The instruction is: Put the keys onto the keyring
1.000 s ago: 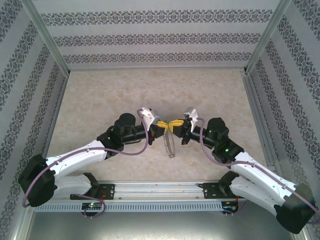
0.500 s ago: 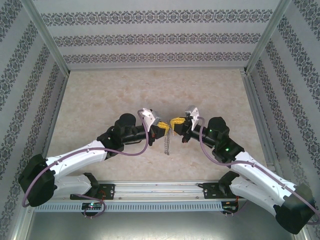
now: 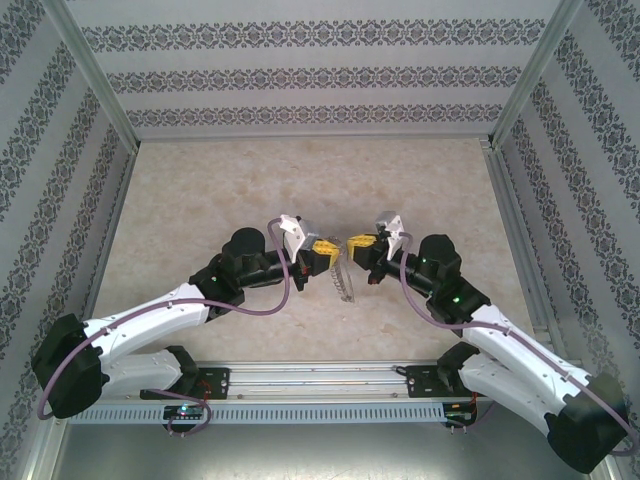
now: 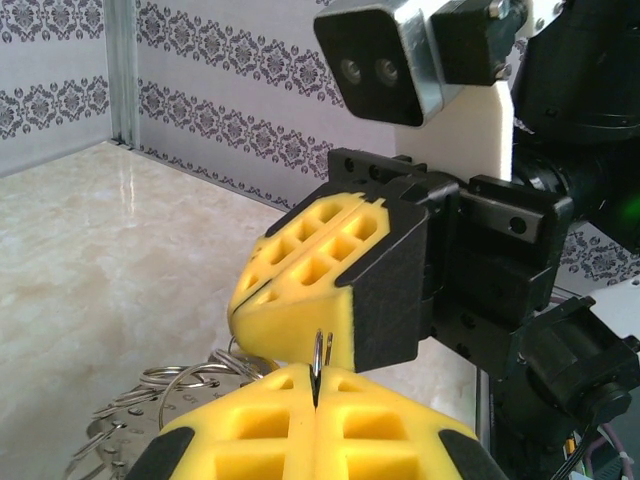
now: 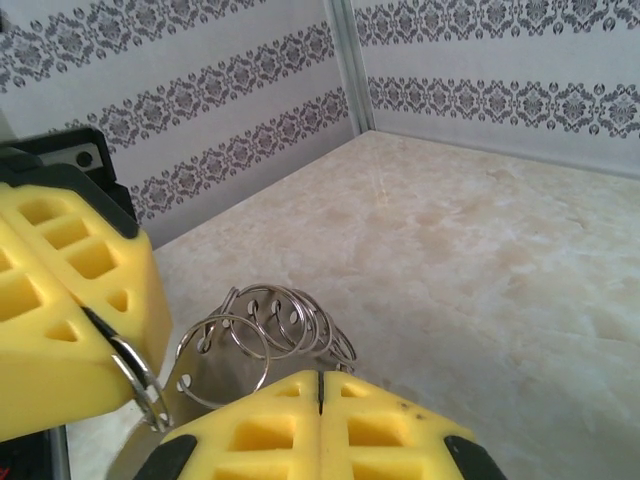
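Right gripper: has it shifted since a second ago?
Yes. In the top view the right gripper has drawn slightly right, toward the side rail, opening a gap from the left gripper, which holds the keyring.

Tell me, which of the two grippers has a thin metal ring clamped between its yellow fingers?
The left gripper: the keyring comes out of the seam between its shut fingers. The right gripper is shut too, but its hold is unclear.

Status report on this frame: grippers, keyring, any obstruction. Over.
Left gripper shut on the large thin grey metal keyring fringed with silvery rings. Right gripper shut opposite, its hold unclear. No obstruction seen.
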`<state>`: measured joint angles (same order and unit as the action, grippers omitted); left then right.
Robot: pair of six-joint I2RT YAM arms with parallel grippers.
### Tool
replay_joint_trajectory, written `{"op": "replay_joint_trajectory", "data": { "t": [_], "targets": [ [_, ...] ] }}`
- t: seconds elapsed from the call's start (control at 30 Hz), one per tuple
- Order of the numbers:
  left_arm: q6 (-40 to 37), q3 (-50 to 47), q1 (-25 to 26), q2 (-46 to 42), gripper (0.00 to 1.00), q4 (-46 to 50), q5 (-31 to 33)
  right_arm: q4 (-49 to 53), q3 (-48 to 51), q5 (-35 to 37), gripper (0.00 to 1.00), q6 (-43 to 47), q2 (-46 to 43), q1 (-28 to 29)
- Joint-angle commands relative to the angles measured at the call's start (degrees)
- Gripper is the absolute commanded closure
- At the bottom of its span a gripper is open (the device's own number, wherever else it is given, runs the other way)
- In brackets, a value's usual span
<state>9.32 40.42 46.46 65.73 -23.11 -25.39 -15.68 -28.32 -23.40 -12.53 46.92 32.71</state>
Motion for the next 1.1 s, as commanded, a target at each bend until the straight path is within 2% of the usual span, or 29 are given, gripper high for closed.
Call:
{"op": "replay_joint_trajectory", "data": {
  "t": [0.0,0.33,0.7,1.07],
  "targets": [
    [-0.25,1.87,0.83,-0.69,1.00,-2.72,-0.08,0.10,-0.22,-0.97,1.00,-1.27,-3.38,-0.89],
    [-0.23,2.01,0.83,0.10,1.00,-2.61,0.31,0.70,-2.30,-4.38,1.00,-2.61,-5.37,0.94],
    [-0.01,1.82,0.89,0.40,1.00,-3.08,0.43,1.10,-4.54,-3.15,1.00,-1.01,-4.34,5.11],
    [0.42,1.77,0.91,0.14,1.00,-3.86,0.08,0.46,-4.32,-1.18,1.00,0.28,-1.44,5.98]
  ]
}}
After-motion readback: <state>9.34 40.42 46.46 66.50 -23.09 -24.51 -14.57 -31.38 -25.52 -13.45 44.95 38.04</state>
